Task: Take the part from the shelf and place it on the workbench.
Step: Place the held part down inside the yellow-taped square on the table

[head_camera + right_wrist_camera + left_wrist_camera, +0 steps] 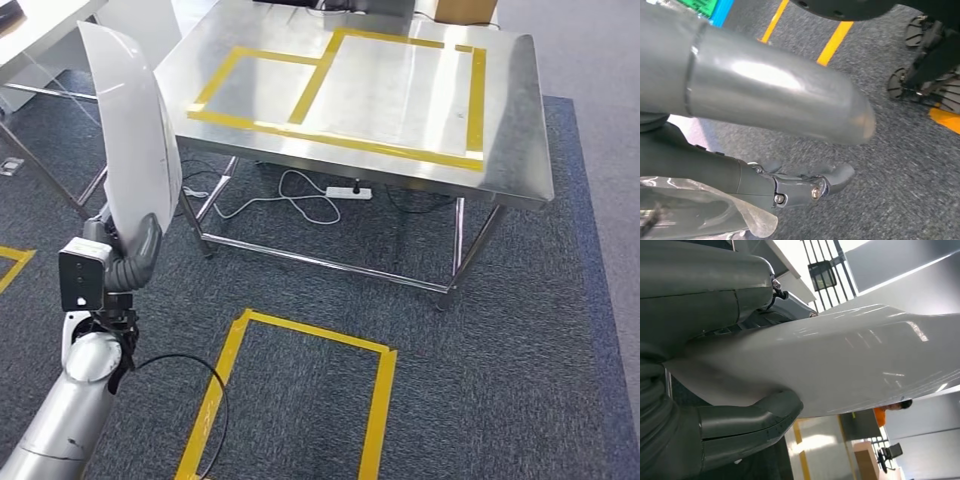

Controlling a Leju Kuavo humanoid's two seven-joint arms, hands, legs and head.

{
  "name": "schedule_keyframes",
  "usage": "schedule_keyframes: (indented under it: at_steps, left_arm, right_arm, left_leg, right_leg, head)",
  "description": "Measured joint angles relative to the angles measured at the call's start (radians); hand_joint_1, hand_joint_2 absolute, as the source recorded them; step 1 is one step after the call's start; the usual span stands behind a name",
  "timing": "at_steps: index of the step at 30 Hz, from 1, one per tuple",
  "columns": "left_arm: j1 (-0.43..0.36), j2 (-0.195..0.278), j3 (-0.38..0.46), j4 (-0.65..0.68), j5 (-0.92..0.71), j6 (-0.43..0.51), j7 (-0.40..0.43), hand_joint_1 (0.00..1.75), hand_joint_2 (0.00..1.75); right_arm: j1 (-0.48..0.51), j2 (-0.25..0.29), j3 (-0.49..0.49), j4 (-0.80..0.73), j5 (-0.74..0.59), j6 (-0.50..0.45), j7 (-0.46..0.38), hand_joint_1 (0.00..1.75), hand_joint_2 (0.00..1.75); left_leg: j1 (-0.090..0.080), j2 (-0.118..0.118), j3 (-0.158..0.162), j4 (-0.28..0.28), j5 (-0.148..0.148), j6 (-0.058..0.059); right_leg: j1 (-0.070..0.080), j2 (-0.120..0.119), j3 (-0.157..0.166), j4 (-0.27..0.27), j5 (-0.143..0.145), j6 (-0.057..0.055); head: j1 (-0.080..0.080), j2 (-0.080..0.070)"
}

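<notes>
A large white curved part point(132, 130) stands upright at the left of the head view, its lower end gripped by my left hand point(136, 258). In the left wrist view the thick thumb point(753, 425) and the fingers clamp the glossy white part point(851, 360) from both sides. The steel workbench point(521, 110), marked with yellow tape rectangles, stands ahead and to the right of the part, its top bare. My right hand point(753, 95) hangs over the grey carpet, fingers stretched out and holding nothing.
A yellow tape rectangle point(302, 335) marks the carpet in front of the workbench. A power strip point(349, 190) and cables lie under it. A white table point(38, 30) stands at the far left. A person in orange point(881, 415) is far off.
</notes>
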Motion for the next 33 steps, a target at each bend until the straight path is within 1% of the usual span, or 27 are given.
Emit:
schedule_keyframes:
  at_steps: [2,3,4,6,7,8,9,10,11,12,13,14,15,17,18,19,20,22,23,24,25,26,27,28,29,30,33]
  left_arm:
    - [0.000,0.000,0.000,0.000,0.001,-0.003,-0.001,1.75,1.75]
    - [-0.001,0.001,0.000,0.000,0.001,-0.005,-0.001,1.75,1.75]
    - [-0.001,0.001,0.000,0.000,0.001,-0.007,-0.002,1.75,1.75]
    - [-0.001,0.003,0.000,0.000,0.000,-0.009,-0.003,1.75,1.75]
    - [0.001,0.004,0.000,0.000,0.000,-0.010,-0.004,1.75,1.75]
    - [0.003,0.006,0.000,0.001,0.000,-0.010,-0.004,1.75,1.75]
    - [0.004,0.007,0.000,0.002,0.000,-0.011,-0.004,1.75,1.75]
    - [0.005,0.008,0.000,0.002,0.000,-0.012,-0.004,1.75,1.75]
    - [0.005,0.008,0.000,0.002,0.000,-0.012,-0.004,1.75,1.75]
    - [0.003,0.008,0.000,0.002,0.000,-0.013,-0.005,1.75,1.75]
    - [0.002,0.008,0.000,0.002,0.000,-0.015,-0.006,1.75,1.75]
    - [0.001,0.008,0.000,0.002,0.000,-0.017,-0.006,1.75,1.75]
    - [0.000,0.009,0.000,0.002,0.000,-0.021,-0.007,1.75,1.75]
    - [0.000,0.009,-0.001,0.002,0.002,-0.032,-0.010,1.75,1.75]
    - [0.000,0.009,-0.001,0.001,0.002,-0.038,-0.011,1.75,1.75]
    - [0.000,0.009,-0.001,0.000,0.003,-0.043,-0.012,1.75,1.75]
    - [0.000,0.009,0.000,0.000,0.005,-0.049,-0.015,1.75,1.75]
    - [0.001,0.012,0.000,-0.001,0.011,-0.067,-0.024,1.75,1.75]
    - [0.003,0.013,-0.001,-0.001,0.015,-0.077,-0.028,1.75,1.75]
    - [0.005,0.015,-0.001,-0.001,0.019,-0.085,-0.032,1.75,1.75]
    - [0.007,0.016,-0.001,-0.001,0.021,-0.089,-0.036,1.75,1.75]
    - [0.009,0.017,-0.001,-0.001,0.022,-0.091,-0.039,1.75,1.75]
    - [0.009,0.017,-0.001,-0.001,0.022,-0.089,-0.043,1.75,1.75]
    - [0.009,0.018,-0.001,-0.002,0.019,-0.087,-0.047,1.75,1.75]
    - [0.008,0.019,0.000,-0.004,0.017,-0.084,-0.050,1.75,1.75]
    - [0.008,0.019,0.000,-0.005,0.015,-0.082,-0.052,1.75,1.75]
    - [0.007,0.022,0.000,-0.007,0.013,-0.081,-0.053,1.75,1.75]
  right_arm:
    - [0.001,0.000,0.000,0.000,0.000,0.000,0.000,0.00,0.00]
    - [0.002,0.000,0.000,0.000,0.000,0.000,0.000,0.00,0.00]
    - [0.002,0.000,0.000,0.000,0.000,0.000,0.000,0.00,0.00]
    - [0.000,0.000,0.000,0.000,0.000,0.000,0.000,0.00,0.00]
    - [-0.001,0.000,0.000,0.000,0.000,-0.001,0.000,0.00,0.00]
    - [-0.002,0.000,0.000,0.000,0.000,-0.001,0.000,0.00,0.00]
    - [-0.002,0.000,0.000,0.000,0.000,-0.001,0.001,0.00,0.00]
    - [-0.001,0.000,0.000,0.000,0.000,-0.002,0.001,0.00,0.00]
    - [-0.001,0.000,0.000,0.000,0.000,-0.004,0.002,0.00,0.00]
    - [0.000,0.000,0.000,0.000,0.000,-0.009,0.004,0.00,0.00]
    - [0.001,0.001,0.000,0.000,0.000,-0.014,0.006,0.00,0.00]
    - [0.001,0.001,0.000,0.000,-0.001,-0.019,0.009,0.00,0.00]
    - [0.001,0.002,0.000,0.000,-0.001,-0.024,0.011,0.00,0.00]
    - [0.002,0.002,0.000,0.000,-0.002,-0.028,0.013,0.00,0.00]
    - [0.002,0.001,0.000,0.000,-0.002,-0.030,0.013,0.00,0.00]
    - [0.002,0.001,0.000,0.000,-0.003,-0.031,0.012,0.00,0.00]
    - [0.001,0.001,0.000,0.000,-0.003,-0.032,0.012,0.00,0.00]
    - [0.000,0.001,0.000,0.000,-0.003,-0.033,0.012,0.00,0.00]
    - [0.000,0.001,0.000,0.000,-0.002,-0.032,0.012,0.00,0.00]
    - [0.000,0.001,0.000,0.000,-0.001,-0.032,0.012,0.00,0.00]
    - [0.000,0.001,0.000,0.000,0.000,-0.032,0.011,0.00,0.00]
    - [0.000,0.001,0.000,0.000,0.000,-0.032,0.011,0.00,0.00]
    - [0.000,0.001,0.000,0.000,0.001,-0.032,0.010,0.00,0.00]
    - [-0.001,0.001,0.000,0.000,0.001,-0.031,0.009,0.00,0.00]
    - [-0.002,0.001,0.000,0.000,0.002,-0.031,0.009,0.00,0.00]
    - [-0.003,0.002,0.000,0.000,0.002,-0.030,0.008,0.00,0.00]
    - [-0.002,0.002,0.000,0.000,0.001,-0.029,0.007,0.00,0.00]
  left_leg:
    - [0.000,0.013,0.000,0.001,-0.002,-0.009]
    - [0.002,0.006,-0.002,0.008,-0.010,-0.014]
    - [0.005,-0.009,-0.009,0.029,-0.027,-0.019]
    - [0.010,-0.049,-0.051,0.134,-0.086,-0.027]
    - [0.012,-0.059,-0.081,0.202,-0.116,-0.030]
    - [0.012,-0.063,-0.105,0.257,-0.134,-0.031]
    - [0.013,-0.065,-0.117,0.279,-0.131,-0.030]
    - [0.013,-0.066,-0.112,0.264,-0.110,-0.028]
    - [0.012,-0.067,-0.091,0.215,-0.075,-0.024]
    - [0.012,-0.071,-0.062,0.147,-0.037,-0.019]
    - [0.011,-0.076,-0.035,0.085,-0.010,-0.014]
    - [0.009,-0.080,-0.016,0.038,0.003,-0.010]
    - [0.007,-0.084,-0.007,0.014,0.006,-0.007]
    - [0.006,-0.084,-0.006,0.003,0.004,-0.002]
    - [0.008,-0.082,-0.006,-0.001,0.007,0.002]
    - [0.010,-0.080,-0.005,-0.006,0.011,0.008]
    - [0.013,-0.077,-0.004,-0.011,0.015,0.013]
    - [0.013,-0.072,-0.006,-0.012,0.017,0.018]
    - [0.012,-0.070,-0.007,-0.011,0.017,0.018]
    - [0.012,-0.068,-0.007,-0.011,0.018,0.018]
    - [0.012,-0.066,-0.007,-0.011,0.018,0.017]
    - [0.013,-0.065,-0.007,-0.009,0.017,0.017]
    - [0.013,-0.064,-0.007,-0.007,0.016,0.014]
    - [0.011,-0.064,-0.009,-0.002,0.014,0.010]
    - [0.009,-0.064,-0.012,0.002,0.013,0.005]
    - [0.006,-0.064,-0.014,0.006,0.012,-0.001]
    - [0.007,-0.063,-0.017,0.011,0.011,-0.016]
  right_leg:
    - [0.000,0.018,-0.002,-0.001,0.005,-0.012]
    - [-0.001,0.027,-0.003,-0.002,0.007,-0.017]
    - [-0.004,0.035,-0.003,-0.004,0.010,-0.023]
    - [-0.007,0.053,-0.003,-0.005,0.013,-0.031]
    - [-0.007,0.063,-0.004,-0.005,0.014,-0.033]
    - [-0.007,0.074,-0.004,-0.005,0.014,-0.034]
    - [-0.006,0.083,-0.003,-0.004,0.014,-0.034]
    - [-0.006,0.091,-0.003,-0.004,0.015,-0.034]
    - [-0.006,0.098,-0.001,-0.004,0.014,-0.034]
    - [-0.006,0.103,0.000,-0.004,0.014,-0.034]
    - [-0.004,0.108,-0.001,-0.002,0.015,-0.032]
    - [-0.004,0.112,-0.003,-0.001,0.015,-0.028]
    - [-0.004,0.114,-0.007,-0.001,0.017,-0.023]
    - [-0.005,0.116,-0.011,-0.003,0.020,-0.011]
    - [-0.005,0.111,-0.015,-0.001,0.016,-0.006]
    - [-0.005,0.101,-0.023,0.015,0.003,-0.001]
    - [-0.006,0.089,-0.041,0.050,-0.020,0.004]
    - [-0.009,0.069,-0.098,0.177,-0.085,0.012]
    - [-0.010,0.066,-0.126,0.239,-0.108,0.015]
    - [-0.010,0.065,-0.141,0.276,-0.115,0.018]
    - [-0.011,0.064,-0.138,0.274,-0.103,0.019]
    - [-0.012,0.063,-0.115,0.232,-0.076,0.020]
    - [-0.013,0.059,-0.078,0.161,-0.043,0.021]
    - [-0.014,0.055,-0.040,0.090,-0.020,0.021]
    - [-0.014,0.052,-0.012,0.039,-0.007,0.018]
    - [-0.013,0.051,0.003,0.012,-0.004,0.014]
    - [-0.012,0.055,0.005,0.009,-0.004,-0.005]
  head:
    - [-0.001,0.000]
    - [-0.002,0.000]
    - [-0.003,0.000]
    - [-0.007,0.000]
    - [-0.008,0.000]
    - [-0.008,0.000]
    - [-0.008,0.000]
    - [-0.008,0.000]
    - [-0.009,0.000]
    - [-0.009,0.000]
    - [-0.008,0.000]
    - [-0.008,0.000]
    - [-0.008,0.000]
    - [-0.008,0.000]
    - [-0.007,0.000]
    - [-0.006,0.000]
    - [-0.004,0.000]
    - [0.000,0.000]
    - [0.000,0.000]
    - [0.000,0.000]
    - [0.000,0.000]
    - [0.000,0.000]
    - [0.000,0.000]
    - [0.001,0.000]
    - [0.000,0.000]
    - [0.000,0.000]
    - [-0.001,0.000]
